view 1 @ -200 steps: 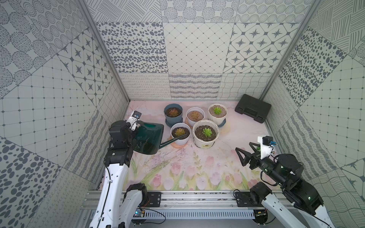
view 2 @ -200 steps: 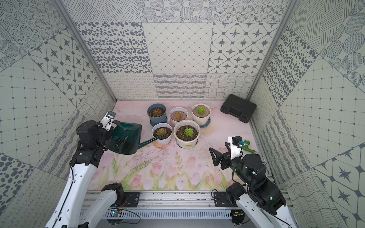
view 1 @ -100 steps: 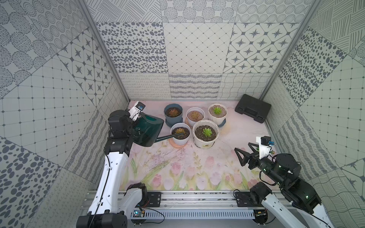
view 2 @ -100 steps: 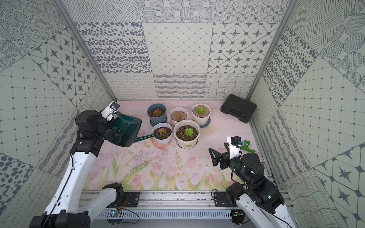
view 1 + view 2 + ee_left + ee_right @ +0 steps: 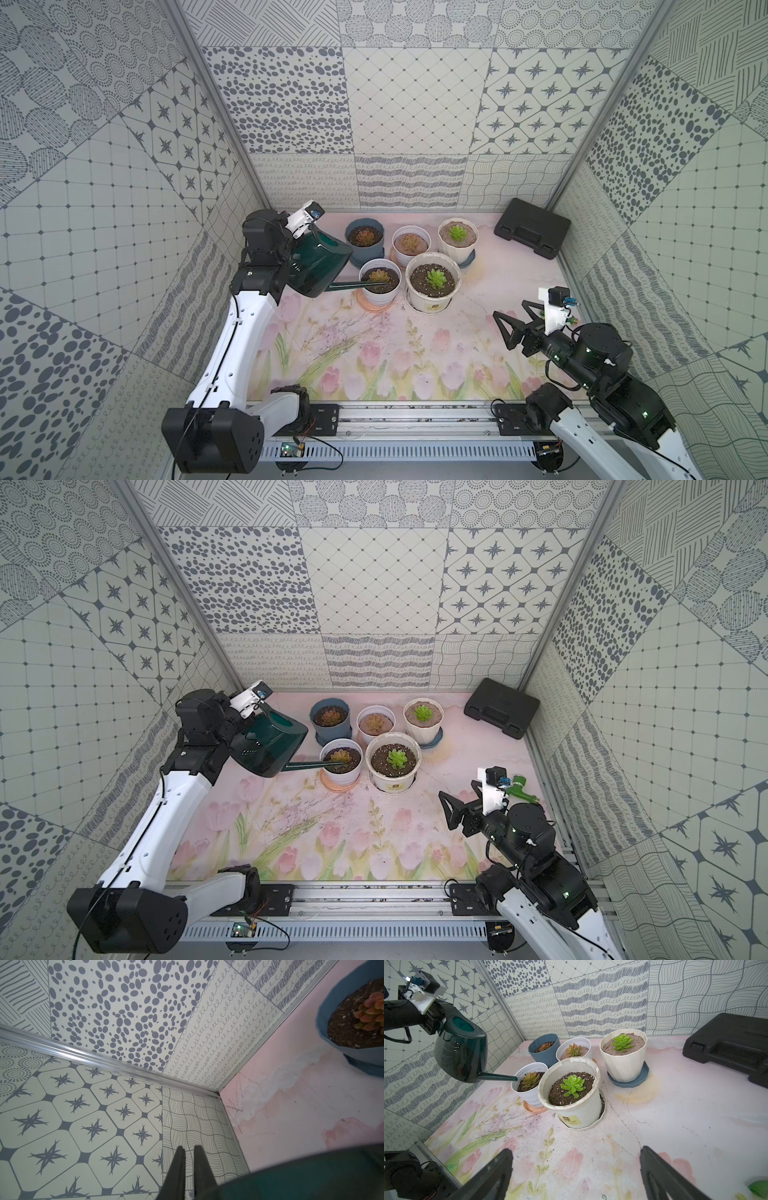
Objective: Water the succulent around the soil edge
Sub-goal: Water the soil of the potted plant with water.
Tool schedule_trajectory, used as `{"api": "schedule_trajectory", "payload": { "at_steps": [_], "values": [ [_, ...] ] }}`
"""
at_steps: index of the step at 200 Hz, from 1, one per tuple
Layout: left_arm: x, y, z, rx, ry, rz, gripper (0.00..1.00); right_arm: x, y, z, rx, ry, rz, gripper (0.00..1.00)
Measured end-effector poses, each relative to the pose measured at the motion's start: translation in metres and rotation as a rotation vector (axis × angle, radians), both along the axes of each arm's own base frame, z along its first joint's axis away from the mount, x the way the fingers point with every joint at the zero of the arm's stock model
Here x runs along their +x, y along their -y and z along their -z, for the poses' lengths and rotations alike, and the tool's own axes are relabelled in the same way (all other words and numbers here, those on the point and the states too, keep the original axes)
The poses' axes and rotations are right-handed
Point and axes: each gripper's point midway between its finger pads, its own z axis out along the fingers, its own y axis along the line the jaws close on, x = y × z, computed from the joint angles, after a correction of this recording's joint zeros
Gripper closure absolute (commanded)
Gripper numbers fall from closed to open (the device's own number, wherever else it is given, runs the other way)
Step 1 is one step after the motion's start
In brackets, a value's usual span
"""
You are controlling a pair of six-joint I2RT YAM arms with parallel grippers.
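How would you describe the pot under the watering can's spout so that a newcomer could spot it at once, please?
On the floral mat, five pots cluster near the back wall. Of the front two, it is the small white pot nearer the green watering can, on an orange saucer. Unlike the bigger white pot beside it, its succulent is bronze-tinged, not bright green.

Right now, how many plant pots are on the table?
5. Back row: blue pot, plain white pot, ribbed white pot. Front: small white pot under the spout of the watering can, big white pot beside it. None seems hidden.
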Motion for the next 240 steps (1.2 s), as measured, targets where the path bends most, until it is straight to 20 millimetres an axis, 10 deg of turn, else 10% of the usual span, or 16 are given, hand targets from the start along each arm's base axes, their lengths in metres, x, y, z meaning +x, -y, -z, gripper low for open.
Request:
{"api": "schedule_trajectory", "payload": {
  "at_steps": [240],
  "values": [
    [0.073,0.069,0.002,0.215,-0.063,0.112,1.00,0.002,0.001,0.006,0.001,-0.015,0.014,0.03]
  ]
}}
